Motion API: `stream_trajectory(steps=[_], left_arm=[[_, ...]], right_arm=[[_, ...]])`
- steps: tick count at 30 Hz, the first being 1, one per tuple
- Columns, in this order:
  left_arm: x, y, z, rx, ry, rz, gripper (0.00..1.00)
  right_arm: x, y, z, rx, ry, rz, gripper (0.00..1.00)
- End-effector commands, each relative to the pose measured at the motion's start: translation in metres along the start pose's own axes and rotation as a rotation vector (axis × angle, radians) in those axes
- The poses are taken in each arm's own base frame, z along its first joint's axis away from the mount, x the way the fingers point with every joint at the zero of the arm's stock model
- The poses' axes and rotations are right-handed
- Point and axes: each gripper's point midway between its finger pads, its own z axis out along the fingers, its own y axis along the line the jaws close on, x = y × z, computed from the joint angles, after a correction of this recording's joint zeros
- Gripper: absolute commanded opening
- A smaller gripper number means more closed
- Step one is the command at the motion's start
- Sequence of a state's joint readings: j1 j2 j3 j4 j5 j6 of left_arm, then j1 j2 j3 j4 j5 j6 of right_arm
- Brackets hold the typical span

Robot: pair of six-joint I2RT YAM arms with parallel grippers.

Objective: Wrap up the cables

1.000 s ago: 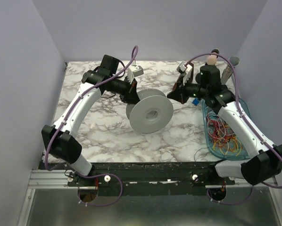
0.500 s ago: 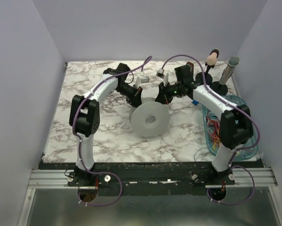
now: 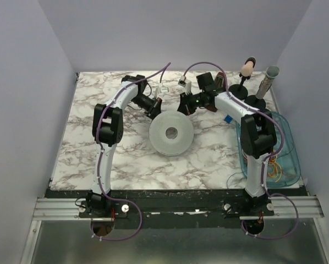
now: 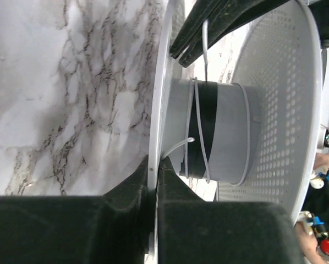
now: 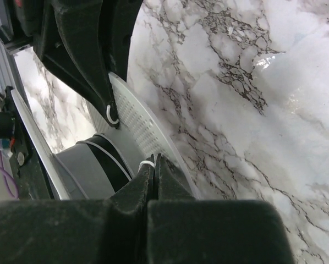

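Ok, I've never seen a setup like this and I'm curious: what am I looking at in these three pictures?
These are two robot arms bolted to a marble table. One picture looks down from above. The other two come from a camera on each wrist, so that arm's own black fingers fill the bottom. The left gripper is clamped on one rim of a grey spool. The right gripper pinches a thin white cable wound round the spool's hub. A blue tray on the right holds loose coloured wires.
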State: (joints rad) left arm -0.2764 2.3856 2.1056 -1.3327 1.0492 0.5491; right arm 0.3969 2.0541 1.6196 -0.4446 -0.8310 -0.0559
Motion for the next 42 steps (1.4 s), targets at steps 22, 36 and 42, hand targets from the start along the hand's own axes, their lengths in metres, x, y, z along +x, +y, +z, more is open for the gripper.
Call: stream_trajectory(steps=[22, 36, 42], left_arm=[[-0.058, 0.103, -0.016, -0.406, -0.193, 0.075, 0.48], [-0.099, 0.067, -0.037, -0.235, -0.367, 0.100, 0.60], [-0.102, 0.055, -0.039, -0.155, -0.447, 0.039, 0.59]], right_arm=[[0.012, -0.042, 0.059, 0.069, 0.004, 0.140, 0.01], [0.028, -0.045, 0.060, 0.078, 0.035, 0.153, 0.01], [0.036, -0.042, 0.060, 0.063, 0.047, 0.165, 0.01]])
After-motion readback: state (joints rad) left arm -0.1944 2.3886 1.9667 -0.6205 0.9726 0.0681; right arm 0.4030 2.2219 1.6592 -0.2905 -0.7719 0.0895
